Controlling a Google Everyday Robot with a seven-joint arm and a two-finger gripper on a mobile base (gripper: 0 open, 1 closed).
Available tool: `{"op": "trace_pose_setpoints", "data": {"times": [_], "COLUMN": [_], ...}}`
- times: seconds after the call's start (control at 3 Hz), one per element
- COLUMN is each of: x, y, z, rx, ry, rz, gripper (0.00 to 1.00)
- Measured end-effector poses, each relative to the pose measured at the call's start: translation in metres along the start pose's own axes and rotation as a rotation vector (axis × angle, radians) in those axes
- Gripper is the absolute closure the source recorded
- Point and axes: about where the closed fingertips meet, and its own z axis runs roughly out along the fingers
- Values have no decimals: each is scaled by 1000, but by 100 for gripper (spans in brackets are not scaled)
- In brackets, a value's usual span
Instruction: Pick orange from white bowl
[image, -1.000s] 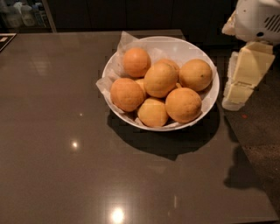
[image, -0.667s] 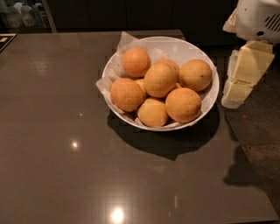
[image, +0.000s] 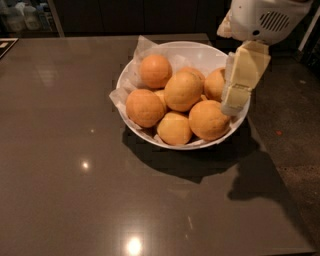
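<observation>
The white bowl (image: 150, 134), lined with crinkled white paper, stands on the dark table and holds several oranges. The orange (image: 183, 90), the largest and palest, lies on top in the middle of the pile. Smaller, deeper-orange fruits lie around it, one at the back (image: 155, 70) and one at the left (image: 145, 107). My gripper (image: 234, 102) hangs from its white wrist (image: 262, 20) over the bowl's right side. It partly covers a fruit at the right (image: 215, 84) and sits just right of the orange, above the front right fruit (image: 207, 120).
The glossy dark table (image: 65, 165) reaches left and front of the bowl. Its right edge runs along a speckled dark floor (image: 295, 125). Bottles stand on a shelf at the far top left (image: 25, 15).
My gripper has moved left from beside the bowl to over its right rim, now covering part of the right-hand fruit. The bowl and oranges have not moved.
</observation>
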Motion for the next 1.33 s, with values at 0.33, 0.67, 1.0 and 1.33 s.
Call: {"op": "trace_pose_setpoints", "data": {"times": [0.33, 0.67, 1.0, 1.33], "x": [-15, -24, -28, -29], "y": [-4, -7, -10, -15], "z": [15, 28, 37, 43], "rx": [-53, -92, -116, -127], "ry": [-21, -32, -37, -40], "rz": [-25, -32, -30, -16], "gripper": [0, 7, 10, 11]}}
